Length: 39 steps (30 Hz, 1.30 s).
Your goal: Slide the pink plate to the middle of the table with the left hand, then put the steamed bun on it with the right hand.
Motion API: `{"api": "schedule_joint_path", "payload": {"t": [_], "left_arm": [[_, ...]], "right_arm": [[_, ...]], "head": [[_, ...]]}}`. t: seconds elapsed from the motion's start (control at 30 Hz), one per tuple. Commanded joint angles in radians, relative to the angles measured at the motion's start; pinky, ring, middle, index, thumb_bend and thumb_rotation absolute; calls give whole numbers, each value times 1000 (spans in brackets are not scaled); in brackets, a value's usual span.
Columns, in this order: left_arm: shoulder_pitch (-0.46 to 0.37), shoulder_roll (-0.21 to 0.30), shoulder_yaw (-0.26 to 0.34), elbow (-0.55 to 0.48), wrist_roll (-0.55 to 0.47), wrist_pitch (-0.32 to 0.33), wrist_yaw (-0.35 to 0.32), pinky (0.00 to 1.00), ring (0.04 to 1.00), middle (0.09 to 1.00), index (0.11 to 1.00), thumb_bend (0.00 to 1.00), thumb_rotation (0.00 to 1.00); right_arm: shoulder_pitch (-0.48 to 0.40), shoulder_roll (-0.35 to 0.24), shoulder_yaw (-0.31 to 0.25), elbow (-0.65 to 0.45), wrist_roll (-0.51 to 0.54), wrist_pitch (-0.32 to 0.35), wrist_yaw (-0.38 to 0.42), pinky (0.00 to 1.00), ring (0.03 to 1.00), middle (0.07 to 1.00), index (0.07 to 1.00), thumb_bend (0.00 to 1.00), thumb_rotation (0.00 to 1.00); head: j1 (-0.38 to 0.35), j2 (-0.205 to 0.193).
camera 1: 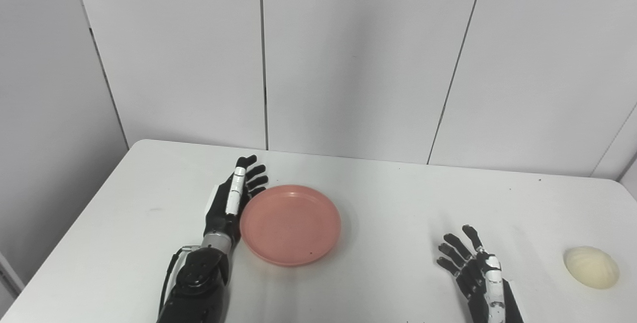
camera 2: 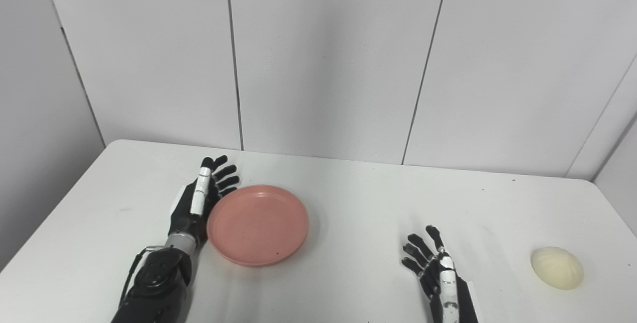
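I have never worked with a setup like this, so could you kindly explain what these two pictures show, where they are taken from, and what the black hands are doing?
Both pictures come from two cameras side by side on a humanoid robot's head, looking down at a white table, so they show one scene from slightly different spots. The black mechanical parts entering from the bottom edge are the robot's own arms, each ending in a fingered hand. The left hand stands edge-on with its fingers straight, right against the left rim of a round, shallow pink plastic plate, as if to push it sideways. It grips nothing. The right hand is open with its fingers spread, and it holds nothing. Further right, apart from that hand, lies a pale cream, dome-shaped steamed bun. The plate is empty. Behind the table are plain grey wall panels.
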<state>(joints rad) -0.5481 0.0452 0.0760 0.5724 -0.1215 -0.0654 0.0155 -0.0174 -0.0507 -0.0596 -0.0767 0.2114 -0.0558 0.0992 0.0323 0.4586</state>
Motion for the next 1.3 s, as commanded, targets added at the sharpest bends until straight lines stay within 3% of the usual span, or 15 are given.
{"api": "schedule_joint_path", "payload": {"t": [0.0,0.27,0.47,0.87,1.17,1.27], "left_arm": [[-9,-19,-12,-18,13,13,-2,774,797,823,846,682,965],[4,-62,-28,-17,19,25,-7,743,775,818,834,679,946],[6,-78,-22,-12,0,30,-31,792,801,828,845,699,944],[8,-76,-27,-17,-15,47,-73,785,810,840,841,694,947],[29,-84,-55,-41,9,40,-76,869,860,865,853,693,957],[37,-81,-74,-56,37,26,-62,847,865,859,847,692,962]], "right_arm": [[26,26,13,20,4,3,0,815,830,846,930,695,1000],[29,47,29,5,-27,15,-19,812,824,842,928,710,1000],[29,70,43,0,-50,24,-41,790,820,828,916,730,994],[15,115,77,17,-114,8,-78,803,820,824,924,742,1000],[19,146,105,8,-174,8,-110,798,820,827,897,701,1000],[21,149,110,6,-182,7,-114,789,813,825,899,684,1000]], "head": [[-6,2],[-78,13],[-164,21],[-319,35],[-399,48],[-406,51]]}}
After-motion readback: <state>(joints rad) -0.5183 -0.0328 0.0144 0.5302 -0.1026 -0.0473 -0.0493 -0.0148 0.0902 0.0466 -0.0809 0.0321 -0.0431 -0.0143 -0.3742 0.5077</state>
